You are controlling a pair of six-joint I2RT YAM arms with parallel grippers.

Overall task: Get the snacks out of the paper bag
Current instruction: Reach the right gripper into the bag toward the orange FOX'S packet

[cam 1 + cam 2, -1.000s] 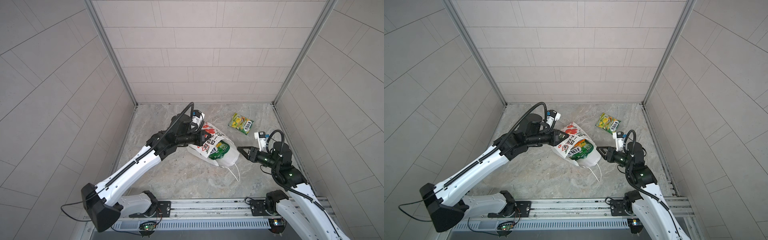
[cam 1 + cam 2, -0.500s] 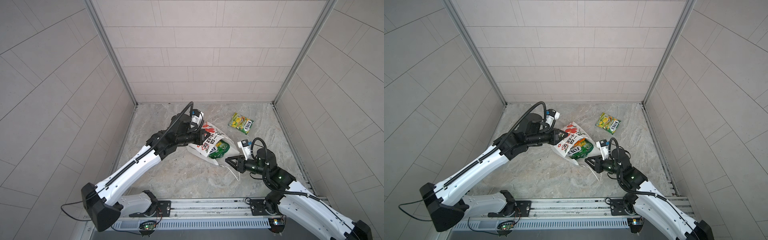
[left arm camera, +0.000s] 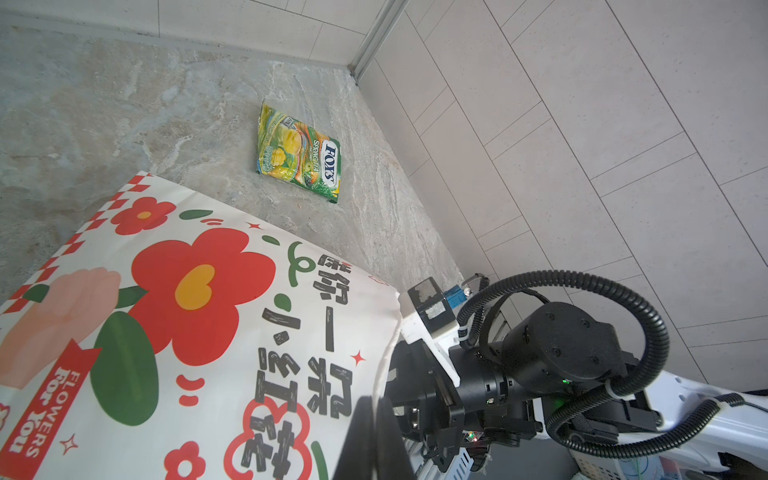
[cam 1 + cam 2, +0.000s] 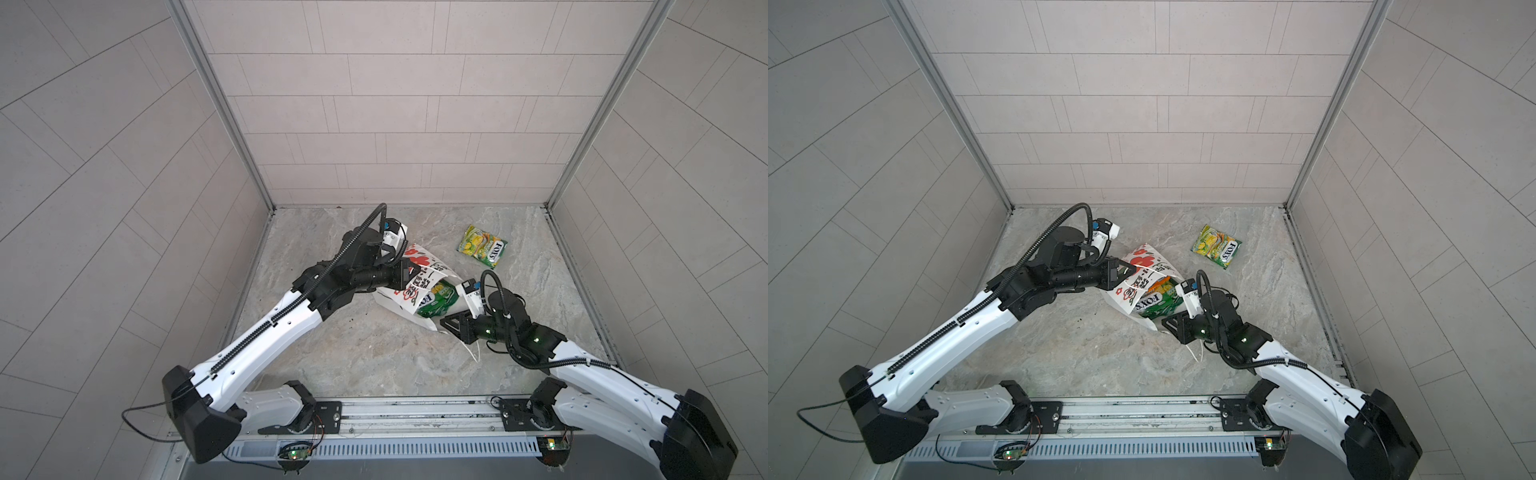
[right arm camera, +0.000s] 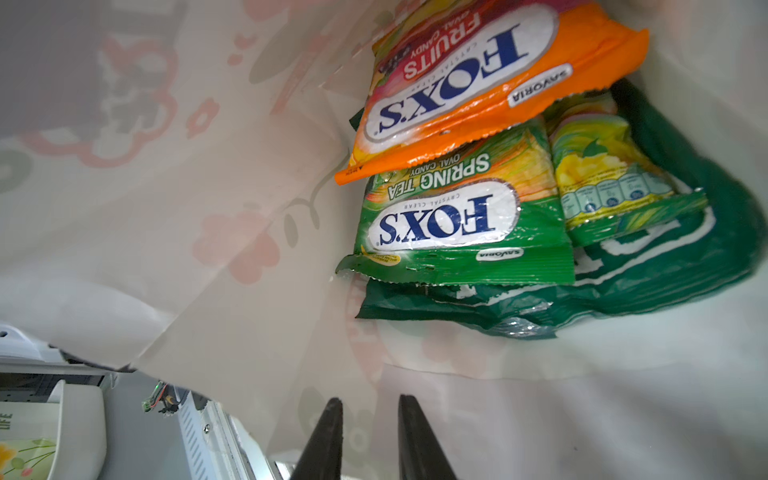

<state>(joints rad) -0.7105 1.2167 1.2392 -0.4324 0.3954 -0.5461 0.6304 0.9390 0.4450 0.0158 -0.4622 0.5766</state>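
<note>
The paper bag [image 4: 417,293] [image 4: 1144,282] lies tipped on its side around the middle of the stone-patterned floor [image 4: 374,365], flower panel up, with its mouth facing near right. Inside it, seen from the right wrist, a pink-orange packet [image 5: 478,83] overlaps a green Spring Tea packet [image 5: 449,220], and both rest on a large dark green crisp bag [image 5: 623,282]. A white cord handle [image 4: 476,356] trails onto the floor by the mouth. The left gripper [image 4: 413,272] [image 3: 374,409] reaches in from the left, its jaws closed on the upper rim of the bag's mouth and holding that side up. The right gripper [image 4: 444,323] [image 5: 368,403] sits at the mouth pointing in, its jaws a narrow gap apart with nothing between them, short of the packets. Another green-yellow packet [image 4: 482,245] [image 4: 1217,250] lies flat on the floor well apart from the bag, to its far right
</note>
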